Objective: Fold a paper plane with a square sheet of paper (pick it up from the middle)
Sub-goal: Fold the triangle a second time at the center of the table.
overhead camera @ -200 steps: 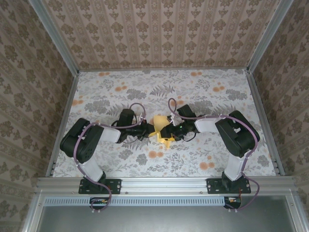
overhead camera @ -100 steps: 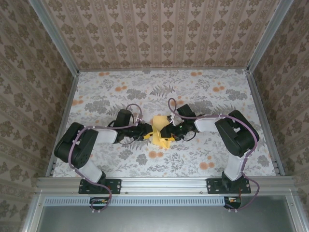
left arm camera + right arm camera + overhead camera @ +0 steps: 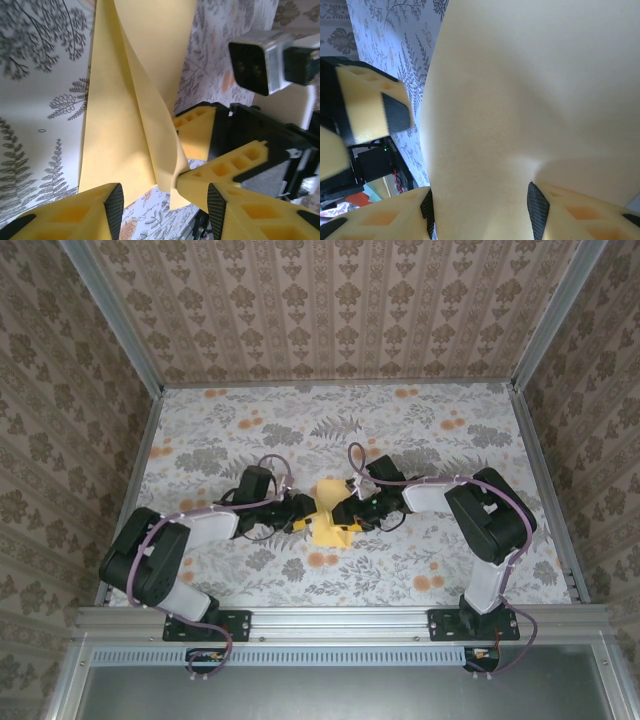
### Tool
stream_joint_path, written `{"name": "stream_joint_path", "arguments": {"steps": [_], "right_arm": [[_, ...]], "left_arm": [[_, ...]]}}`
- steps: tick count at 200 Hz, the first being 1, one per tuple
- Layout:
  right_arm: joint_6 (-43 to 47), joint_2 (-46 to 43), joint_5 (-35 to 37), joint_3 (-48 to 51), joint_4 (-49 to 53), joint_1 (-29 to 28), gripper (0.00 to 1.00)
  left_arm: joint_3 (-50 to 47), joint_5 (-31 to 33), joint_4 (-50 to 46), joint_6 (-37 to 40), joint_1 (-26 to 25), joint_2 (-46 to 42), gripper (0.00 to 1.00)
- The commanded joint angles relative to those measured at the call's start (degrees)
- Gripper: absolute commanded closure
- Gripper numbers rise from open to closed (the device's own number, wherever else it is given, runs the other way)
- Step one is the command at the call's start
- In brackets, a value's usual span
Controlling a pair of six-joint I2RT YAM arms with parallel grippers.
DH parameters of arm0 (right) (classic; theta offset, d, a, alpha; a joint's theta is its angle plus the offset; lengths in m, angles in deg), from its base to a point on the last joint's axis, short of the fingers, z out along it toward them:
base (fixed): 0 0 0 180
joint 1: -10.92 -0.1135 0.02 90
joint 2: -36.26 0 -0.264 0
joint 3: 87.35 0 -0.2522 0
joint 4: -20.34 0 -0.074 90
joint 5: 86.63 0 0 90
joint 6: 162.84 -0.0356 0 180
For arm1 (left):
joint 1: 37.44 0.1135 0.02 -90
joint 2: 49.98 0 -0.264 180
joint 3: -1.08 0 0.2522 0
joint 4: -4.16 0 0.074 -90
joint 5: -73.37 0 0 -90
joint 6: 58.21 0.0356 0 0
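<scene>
On the near side of the paper runs the silver aluminium rail (image 3: 340, 620). The dark-and-white left arm (image 3: 150, 560) and its twin, the right arm (image 3: 485, 515), are bolted to it. Both reach in to the thin, plain yellow-orange sheet of paper (image 3: 330, 523) at the middle of the desk. It is creased lengthwise into a narrower shape, with one flap standing up off the surface.

The left pincer (image 3: 302, 522) sits just left of the sheet with its jaws wide. Its dark pads (image 3: 114, 210) flank a loose lower corner without closing on it. The right pincer (image 3: 350, 512) comes in from the sheet's right with its jaws about half apart. Paper spans the gap between its pads (image 3: 536, 205), but I make out no pinch there.

By my reading the folding is midway: long creases are in, but the dart is not yet formed. The next move probably calls for the left pincer to take a fresh, light hold on the free edge. The right one would steady the sheet while that edge is laid true to the centre crease and pressed flat. The springy flap may slip.

Beyond the sheet the desk (image 3: 450, 440) stretches on under its grey leaf-and-flower print with small orange blooms. Left, right and beyond it stand beige-brown damask wallpaper panels (image 3: 340, 310) in aluminium posts.
</scene>
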Motion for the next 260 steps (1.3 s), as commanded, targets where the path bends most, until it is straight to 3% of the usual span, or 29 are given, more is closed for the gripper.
{"name": "stream_joint_path", "arguments": {"steps": [1, 62, 98, 135, 172, 198, 230, 260], "right_arm": [[1.9, 3.0, 4.6, 0.9, 4.2, 0.4, 0.44], [2.8, 2.7, 3.4, 1.2, 3.9, 0.3, 0.4], [3.2, 1.5, 2.1, 1.3, 3.3, 0.3, 0.28], [2.3, -1.0, 2.0, 0.8, 2.3, 0.5, 0.26], [-0.9, -5.2, 4.2, 0.1, 0.3, 0.9, 0.35], [-1.6, -7.3, 9.4, -1.6, 2.4, 1.1, 0.49], [-1.5, -2.9, 14.2, -6.8, 7.0, 1.1, 0.63], [-1.8, 3.0, 16.1, -12.3, 9.4, 1.0, 0.67]], "left_arm": [[2.9, -0.2, 4.0, -2.6, -1.5, 4.0, 0.49], [5.1, 0.4, 11.7, -8.1, -1.7, 11.8, 0.48], [5.1, 1.0, 10.8, -7.8, -1.7, 12.3, 0.5], [5.1, 0.8, 8.3, -5.9, -1.7, 13.0, 0.58], [5.0, 0.8, 6.7, -4.7, -1.7, 13.4, 0.71], [5.5, 1.0, 5.0, -3.2, -1.7, 13.4, 0.79], [5.8, 1.0, 4.2, -2.4, -1.6, 13.4, 0.83], [5.8, 0.9, 4.1, -2.3, -1.5, 13.4, 0.83]]}}
